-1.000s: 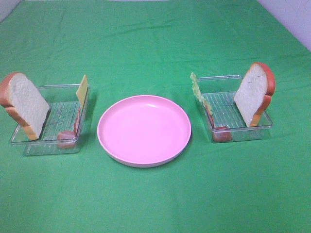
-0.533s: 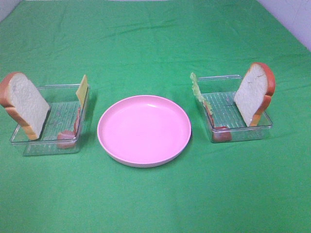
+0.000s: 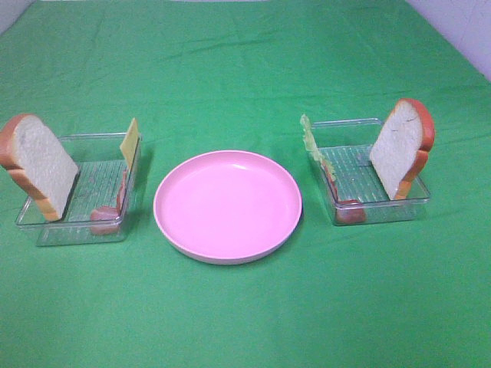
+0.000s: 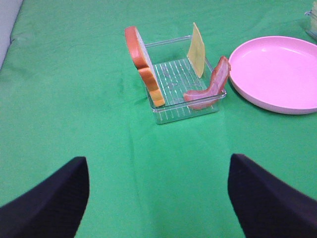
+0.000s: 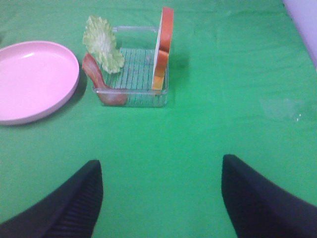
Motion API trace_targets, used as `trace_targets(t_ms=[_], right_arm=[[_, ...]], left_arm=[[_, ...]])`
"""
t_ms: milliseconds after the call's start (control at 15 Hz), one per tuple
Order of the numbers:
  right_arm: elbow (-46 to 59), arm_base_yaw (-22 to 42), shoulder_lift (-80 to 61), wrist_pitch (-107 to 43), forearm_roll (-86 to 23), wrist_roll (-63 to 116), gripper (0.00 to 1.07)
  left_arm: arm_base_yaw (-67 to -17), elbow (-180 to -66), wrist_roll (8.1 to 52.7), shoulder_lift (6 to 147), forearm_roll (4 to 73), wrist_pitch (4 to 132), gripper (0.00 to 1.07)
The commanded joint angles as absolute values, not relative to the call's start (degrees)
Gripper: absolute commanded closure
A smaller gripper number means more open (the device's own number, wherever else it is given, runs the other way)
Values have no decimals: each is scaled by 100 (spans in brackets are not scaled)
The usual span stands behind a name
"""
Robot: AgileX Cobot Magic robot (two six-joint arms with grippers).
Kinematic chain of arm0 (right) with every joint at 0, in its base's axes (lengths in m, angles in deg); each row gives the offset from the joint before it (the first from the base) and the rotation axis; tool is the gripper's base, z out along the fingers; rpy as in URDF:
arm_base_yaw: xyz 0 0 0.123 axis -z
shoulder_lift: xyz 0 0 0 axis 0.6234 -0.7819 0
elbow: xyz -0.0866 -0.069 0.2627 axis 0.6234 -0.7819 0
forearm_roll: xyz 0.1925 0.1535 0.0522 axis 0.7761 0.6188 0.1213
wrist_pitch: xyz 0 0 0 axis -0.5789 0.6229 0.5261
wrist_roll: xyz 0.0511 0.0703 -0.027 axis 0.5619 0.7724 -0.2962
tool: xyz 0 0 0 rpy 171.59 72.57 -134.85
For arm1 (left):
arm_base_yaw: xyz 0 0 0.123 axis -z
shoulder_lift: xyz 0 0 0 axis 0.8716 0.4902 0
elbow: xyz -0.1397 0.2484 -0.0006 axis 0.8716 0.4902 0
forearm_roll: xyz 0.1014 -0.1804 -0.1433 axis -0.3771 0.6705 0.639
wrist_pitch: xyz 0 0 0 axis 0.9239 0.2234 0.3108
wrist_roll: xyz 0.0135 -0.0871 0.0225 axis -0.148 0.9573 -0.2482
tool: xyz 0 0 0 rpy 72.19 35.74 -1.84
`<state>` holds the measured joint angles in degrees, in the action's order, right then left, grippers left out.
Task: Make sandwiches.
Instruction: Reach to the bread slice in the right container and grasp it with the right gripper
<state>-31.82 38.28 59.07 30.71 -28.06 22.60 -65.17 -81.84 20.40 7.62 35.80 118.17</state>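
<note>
Though unseen from above, left gripper and right gripper both spread wide, clutching nothing. Unstacked: bread slice, cheese, ham strip in left tray; second bread slice, lettuce, second ham strip in right tray; pink plate between, on green cloth.

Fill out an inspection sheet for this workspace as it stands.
Surface: green cloth, lightly wrinkled.
Job's things: left tray holds left bread slice, cheese, left ham strip. Right tray holds right bread slice, lettuce, right ham strip. All are propped against tray walls, nothing stacked. Pink plate bare.
Clutter: nothing seen.
Grippers: left gripper and right gripper open, holding nothing.
Cables: nothing seen.
Surroundings: pale wall at the far right corner.
</note>
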Motion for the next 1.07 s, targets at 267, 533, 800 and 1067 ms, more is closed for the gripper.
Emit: trace_targets(t_ms=[267,533,800,1067], right_arm=[[-3091,3856,5111,1134,-2754,2197,42],[-2884,3856,2538,-516,-2422,2197,45],[-1819,3856,424,51,-2296,2197,47],[124,3856,-2177,1472,-2101,2197,39]], left_arm=[[-6540,-8173,2028,659,3580,11760,32],[-6540,-8173,2028,659,3580,11760,32],[-6540,-8173,2028,659,3580,11760,32],[-6540,-8173,2028,659,3580,11760,32]])
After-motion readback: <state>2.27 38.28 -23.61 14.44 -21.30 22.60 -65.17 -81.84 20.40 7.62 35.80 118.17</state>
